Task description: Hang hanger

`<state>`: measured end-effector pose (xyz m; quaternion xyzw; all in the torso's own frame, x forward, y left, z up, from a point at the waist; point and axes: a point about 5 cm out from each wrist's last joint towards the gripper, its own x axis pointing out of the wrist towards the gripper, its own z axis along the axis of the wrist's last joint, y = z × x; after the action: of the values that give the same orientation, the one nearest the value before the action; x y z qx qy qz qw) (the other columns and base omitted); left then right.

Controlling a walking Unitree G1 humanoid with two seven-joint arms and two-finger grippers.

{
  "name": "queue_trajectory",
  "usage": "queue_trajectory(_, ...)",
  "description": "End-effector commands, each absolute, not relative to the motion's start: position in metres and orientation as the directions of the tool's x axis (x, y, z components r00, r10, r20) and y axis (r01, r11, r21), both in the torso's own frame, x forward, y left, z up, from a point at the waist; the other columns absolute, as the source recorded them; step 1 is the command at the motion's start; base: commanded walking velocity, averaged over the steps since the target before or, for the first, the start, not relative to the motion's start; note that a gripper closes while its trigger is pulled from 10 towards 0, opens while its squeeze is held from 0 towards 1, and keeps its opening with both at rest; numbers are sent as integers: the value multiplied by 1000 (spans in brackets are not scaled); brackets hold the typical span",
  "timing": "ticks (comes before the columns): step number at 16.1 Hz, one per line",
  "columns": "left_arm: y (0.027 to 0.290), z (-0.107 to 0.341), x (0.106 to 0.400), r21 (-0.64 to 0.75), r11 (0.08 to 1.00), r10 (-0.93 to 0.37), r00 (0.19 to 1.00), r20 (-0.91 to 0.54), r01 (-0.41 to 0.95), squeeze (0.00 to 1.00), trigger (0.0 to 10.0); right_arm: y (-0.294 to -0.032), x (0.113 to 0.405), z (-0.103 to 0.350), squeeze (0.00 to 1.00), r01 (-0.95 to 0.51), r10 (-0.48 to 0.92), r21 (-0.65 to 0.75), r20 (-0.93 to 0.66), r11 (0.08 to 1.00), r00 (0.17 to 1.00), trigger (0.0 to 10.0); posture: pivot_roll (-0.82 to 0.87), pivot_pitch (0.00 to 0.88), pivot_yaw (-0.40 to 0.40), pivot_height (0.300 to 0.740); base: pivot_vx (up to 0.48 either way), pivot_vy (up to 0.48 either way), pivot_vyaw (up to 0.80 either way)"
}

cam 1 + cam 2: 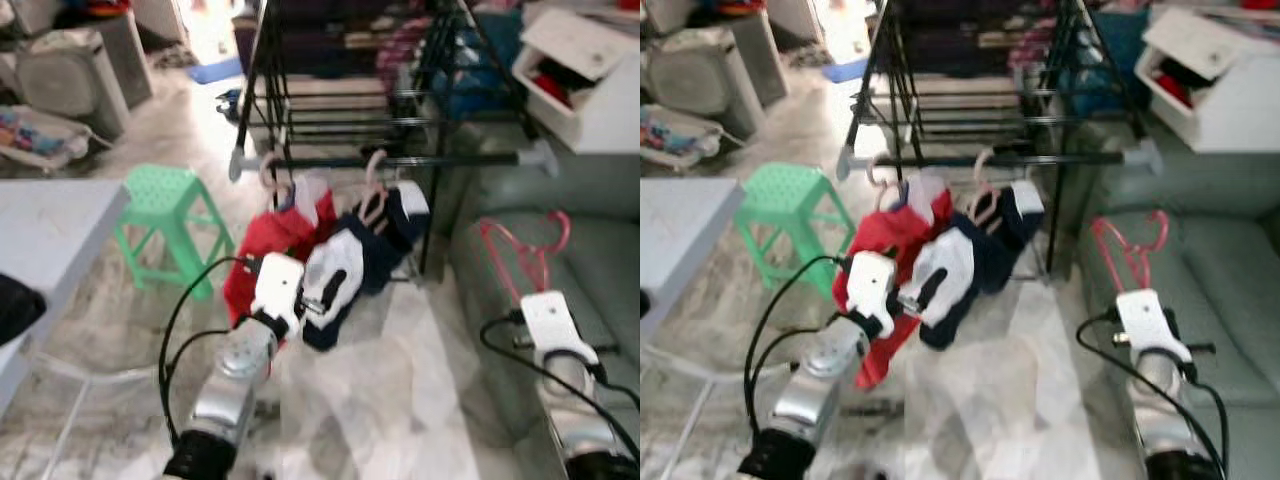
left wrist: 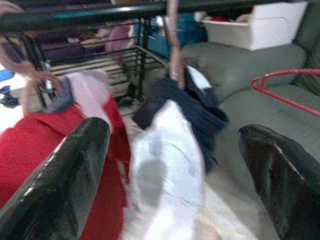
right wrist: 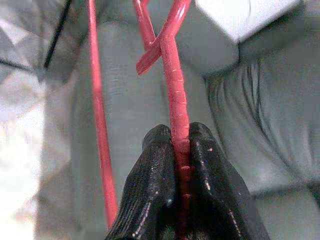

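One red hanger (image 3: 175,90) is pinched in the closed right gripper (image 3: 181,150) above the grey sofa (image 1: 590,260) at right. Two garments, one red (image 1: 285,235) and one navy-white (image 1: 360,255), are hung on the black rack (image 1: 400,160) ahead. The left gripper (image 2: 175,165) is held wide open before them.

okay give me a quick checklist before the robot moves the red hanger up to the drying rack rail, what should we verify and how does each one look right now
1. Right gripper shut on the red hanger: ok, fingers pinch its bar.
2. Hanger hook free: ok, it is held above the grey sofa.
3. Room on the black rail: ok, the stretch right of the navy and white garment is bare.
4. Left gripper out of the way: not ok, open, close to the hung clothes.
5. Hanger bare of clothing: ok.
6. Hook facing the rail: cannot tell.
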<state>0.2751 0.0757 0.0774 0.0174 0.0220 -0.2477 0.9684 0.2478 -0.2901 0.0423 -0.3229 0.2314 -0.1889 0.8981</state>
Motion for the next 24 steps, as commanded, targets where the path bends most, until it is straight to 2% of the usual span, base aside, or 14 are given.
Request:
queue_trajectory(1, 86, 79, 277, 38, 891, -450, 891, -51, 452, 0, 10000, -281, 261, 52, 0, 196, -454, -665, -239, 721, 858, 10000, -52, 0, 0, 740, 480, 0, 0)
queue_trajectory(7, 86, 77, 277, 36, 895, -443, 895, -57, 445, 0, 10000, -288, 275, 67, 0, 166, -414, -705, -195, 689, 889, 10000, -47, 0, -6, 740, 460, 0, 0)
queue_trajectory(11, 85, 76, 276, 35, 900, -431, 900, -64, 434, 0, 10000, -290, 288, 75, 0, 145, -380, -683, -207, 716, 901, 10000, -46, 0, -6, 740, 0, 0, 0)
queue_trajectory(16, 86, 75, 275, 35, 905, -421, 904, -71, 424, 0, 10000, -275, 292, 71, 0, 84, -313, -691, -213, 718, 926, 10000, -46, 0, -6, 740, 0, 0, 0)
queue_trajectory(19, 87, 74, 274, 37, 904, -422, 903, -75, 426, 0, 10000, -280, 273, 65, 0, 202, -411, -642, -195, 740, 891, 10000, -45, 0, -7, 740, 0, 0, 0)
queue_trajectory(21, 85, 74, 274, 38, 901, -428, 900, -78, 432, 0, 10000, -284, 244, 43, 0, 306, -509, -513, -320, 802, 799, 10000, -54, 0, -3, 740, 0, 0, 0)
queue_trajectory(22, 84, 74, 274, 38, 901, -430, 900, -78, 433, 0, 10000, -283, 238, 39, 0, 320, -517, -486, -351, 813, 780, 10000, -54, 0, -3, 740, 0, 0, 0)
queue_trajectory(23, 83, 73, 274, 38, 898, -435, 897, -81, 439, 0, 10000, -281, 219, 30, 0, 401, -566, -432, -379, 808, 732, 10000, -57, 0, -2, 740, 0, 0, 0)
queue_trajectory(24, 82, 73, 274, 38, 896, -439, 895, -82, 443, 0, 10000, -280, 211, 39, 0, 433, -600, -478, -281, 764, 749, 10000, -62, 0, 0, 740, 0, 0, 0)
